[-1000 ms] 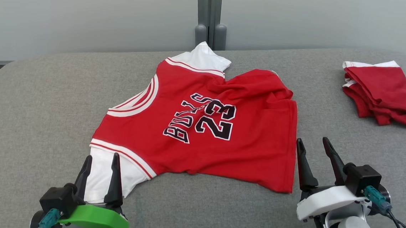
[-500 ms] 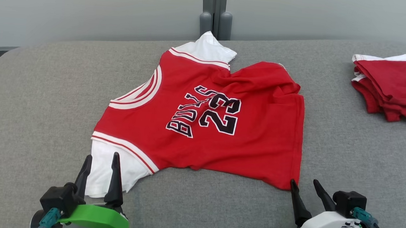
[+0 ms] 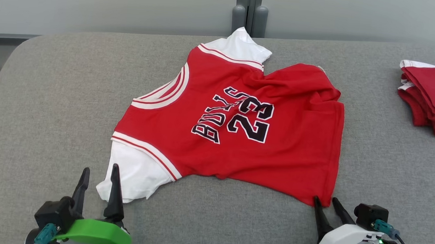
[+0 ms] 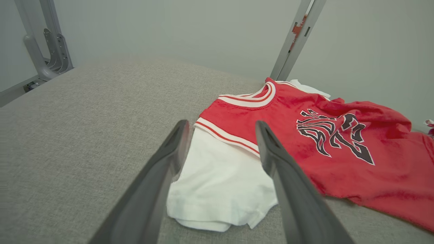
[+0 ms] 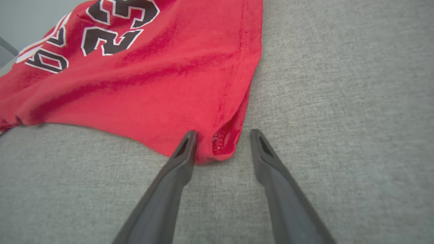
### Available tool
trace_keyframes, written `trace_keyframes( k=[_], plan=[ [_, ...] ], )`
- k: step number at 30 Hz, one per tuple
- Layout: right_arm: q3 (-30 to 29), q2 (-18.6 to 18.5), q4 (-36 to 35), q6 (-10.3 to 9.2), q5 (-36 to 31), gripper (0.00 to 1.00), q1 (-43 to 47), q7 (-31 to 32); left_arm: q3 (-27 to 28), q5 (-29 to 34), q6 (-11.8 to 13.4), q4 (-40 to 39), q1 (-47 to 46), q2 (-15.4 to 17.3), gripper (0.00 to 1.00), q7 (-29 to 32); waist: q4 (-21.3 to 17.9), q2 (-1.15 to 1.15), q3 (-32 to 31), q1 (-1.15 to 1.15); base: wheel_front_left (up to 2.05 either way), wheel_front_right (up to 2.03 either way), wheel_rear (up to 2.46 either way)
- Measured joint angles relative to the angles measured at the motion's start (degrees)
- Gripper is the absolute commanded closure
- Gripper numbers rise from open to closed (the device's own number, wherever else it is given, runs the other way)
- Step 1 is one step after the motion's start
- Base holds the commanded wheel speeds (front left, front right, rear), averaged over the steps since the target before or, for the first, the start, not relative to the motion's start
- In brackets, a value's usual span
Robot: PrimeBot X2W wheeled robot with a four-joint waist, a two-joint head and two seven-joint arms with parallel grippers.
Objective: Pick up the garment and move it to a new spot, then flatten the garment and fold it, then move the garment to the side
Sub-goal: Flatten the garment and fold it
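Red garment [image 3: 239,139] spread on grey surface [image 3: 50,106], near hem corner [image 5: 222,142] flanked by right gripper [image 3: 324,198], jaws parted, white sleeve [image 4: 220,176] just ahead of left gripper [image 3: 100,167], held wide open.

surface: grey fabric-covered table [image 3: 50,106], rounded corners | middle: red jersey [image 3: 287,157], white-sleeved, spread out with its BULLS 23 print facing up, neckline to the left, cloth rumpled at the far right | far right: folded red-and-white pile [image 3: 433,95], well apart from the jersey
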Motion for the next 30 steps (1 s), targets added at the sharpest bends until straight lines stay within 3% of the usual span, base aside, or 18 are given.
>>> trace_keyframes(
  k=[2,8,19,20,21,22,24,25,30],
  plan=[
    [0.34,-0.14,1.10,0.00,0.48,1.00,-0.55,-0.25,0.59,-0.03,-0.02,1.67,0.20,0.11,0.00,-0.09,-0.03,0.00,-0.15,0.00,0.00,0.00,0.00],
    [0.60,0.09,2.42,0.02,0.55,1.00,-1.53,-0.75,1.89,-2.03,-0.96,9.49,0.28,2.15,0.00,2.64,-0.85,0.00,-0.50,0.00,0.00,0.00,0.00],
    [1.49,0.11,1.38,0.01,-0.41,1.00,-1.86,-1.07,2.37,-5.55,-2.54,20.31,-5.82,2.68,0.00,6.97,-2.38,0.00,-0.09,0.00,0.00,0.00,0.00],
    [1.69,0.11,1.24,0.01,-0.40,1.00,-1.88,-1.08,2.26,-5.75,-2.80,21.20,-6.28,2.75,0.17,7.20,-2.54,0.00,-0.01,0.00,0.00,0.00,0.00],
    [1.81,0.11,1.07,0.01,-0.40,1.00,-1.88,-1.08,2.10,-5.94,-3.05,21.95,-6.65,2.81,0.45,7.39,-2.69,0.00,0.06,0.00,0.00,0.00,0.00],
    [1.91,0.11,0.93,0.01,-0.40,1.00,-1.90,-1.08,2.01,-6.12,-3.26,22.69,-7.04,2.81,0.53,7.39,-2.84,0.00,0.14,0.00,0.00,0.00,0.00],
    [1.90,0.12,0.63,0.01,-0.40,1.00,-1.91,-1.16,1.69,-6.30,-3.57,23.90,-7.73,2.87,0.88,7.46,-3.10,0.00,0.22,0.00,0.00,0.00,0.00],
    [1.85,0.11,0.44,0.01,-0.40,1.00,-1.91,-1.16,1.57,-6.32,-3.76,24.52,-8.06,2.91,1.00,7.44,-3.22,0.00,0.24,0.00,0.00,0.00,0.00],
    [1.12,0.11,-1.04,0.01,-0.46,1.00,-1.92,-1.23,0.57,-6.45,-4.50,25.68,-8.81,2.91,1.00,6.03,-3.61,0.00,0.11,0.00,0.00,0.00,0.00]
  ],
)
